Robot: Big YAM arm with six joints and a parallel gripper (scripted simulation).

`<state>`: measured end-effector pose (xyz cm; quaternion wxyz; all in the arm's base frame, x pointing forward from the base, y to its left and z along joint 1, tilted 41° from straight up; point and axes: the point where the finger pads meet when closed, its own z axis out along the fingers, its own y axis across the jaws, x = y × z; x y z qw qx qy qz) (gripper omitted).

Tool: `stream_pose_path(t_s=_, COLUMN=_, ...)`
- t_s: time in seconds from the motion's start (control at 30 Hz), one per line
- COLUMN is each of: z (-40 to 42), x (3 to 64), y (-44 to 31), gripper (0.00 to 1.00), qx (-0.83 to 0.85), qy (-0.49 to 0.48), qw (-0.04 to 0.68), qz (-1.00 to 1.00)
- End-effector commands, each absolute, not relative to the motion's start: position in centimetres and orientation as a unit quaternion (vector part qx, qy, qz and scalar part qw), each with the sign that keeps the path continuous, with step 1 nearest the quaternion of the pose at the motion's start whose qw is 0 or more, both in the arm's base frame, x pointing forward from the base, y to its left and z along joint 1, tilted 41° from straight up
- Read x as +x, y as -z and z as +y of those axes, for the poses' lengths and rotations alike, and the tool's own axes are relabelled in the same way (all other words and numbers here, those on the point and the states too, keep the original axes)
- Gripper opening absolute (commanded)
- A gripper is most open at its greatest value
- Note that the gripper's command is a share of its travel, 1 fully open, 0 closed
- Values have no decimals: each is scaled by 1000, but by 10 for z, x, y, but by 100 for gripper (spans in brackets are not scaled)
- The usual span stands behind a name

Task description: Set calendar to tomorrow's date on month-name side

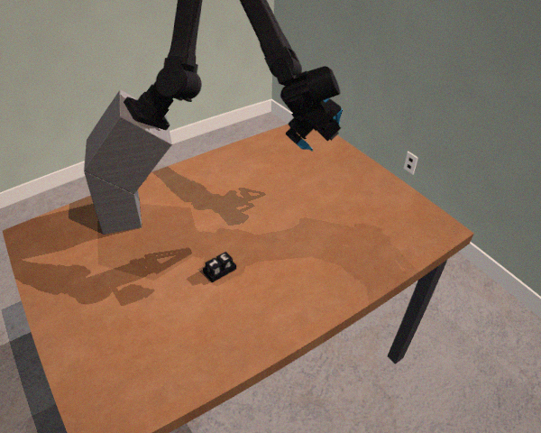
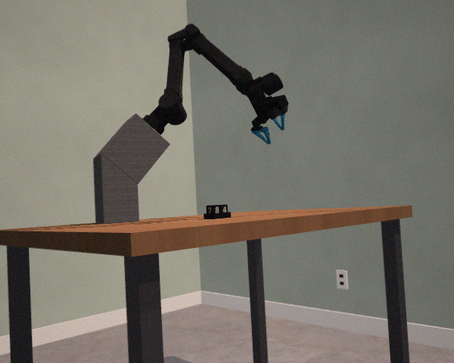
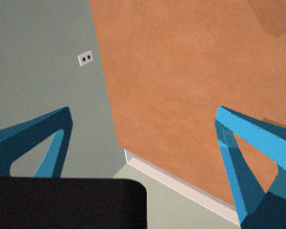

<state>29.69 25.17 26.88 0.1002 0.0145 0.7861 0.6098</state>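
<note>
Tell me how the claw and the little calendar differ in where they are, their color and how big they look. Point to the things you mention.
The claw (image 1: pixel 318 142) (image 2: pixel 276 136) (image 3: pixel 143 114) hangs in the air, while the calendar (image 1: pixel 219 266) (image 2: pixel 217 211) sits on the table. The claw has blue fingers on a black body; the calendar is black with white digits. The claw looks clearly bigger than the calendar. Both have plenty of black.

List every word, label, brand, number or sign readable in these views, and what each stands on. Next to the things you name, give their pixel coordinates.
"7": left face of the calendar (image 1: pixel 219 266) (image 2: pixel 217 212), exterior view.
"8": middle face.
"4": right face.
Top-face marks, top view: too blurred to read.
No readable month name or brand.
</note>
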Motion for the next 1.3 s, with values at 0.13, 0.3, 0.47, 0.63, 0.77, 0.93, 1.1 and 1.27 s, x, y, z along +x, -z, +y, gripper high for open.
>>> stream_pose_path(t_s=0.13, z=228, x=331, y=-235, gripper=100, qx=110, qy=-585, qw=78, qz=800)
stream_pose_path(t_s=0.3, z=207, x=361, y=-210, gripper=100, qx=188, qy=-563, qw=61, qz=803)
stream_pose_path(t_s=0.47, z=177, x=374, y=-154, gripper=100, qx=292, qy=-524, qw=21, qz=800)
stream_pose_path(t_s=0.63, z=142, x=392, y=-109, gripper=100, qx=394, qy=-484, qw=-10, qz=781)
stream_pose_path(t_s=0.77, z=119, x=383, y=-68, gripper=100, qx=465, qy=-449, qw=-43, qz=762)
stream_pose_path(t_s=0.93, z=85, x=385, y=-26, gripper=100, qx=553, qy=-405, qw=-74, qz=724)
stream_pose_path(t_s=1.1, z=60, x=372, y=12, gripper=100, qx=621, qy=-364, qw=-105, qz=687)
stream_pose_path(t_s=1.27, z=39, x=355, y=44, gripper=100, qx=678, qy=-324, qw=-135, qz=646)
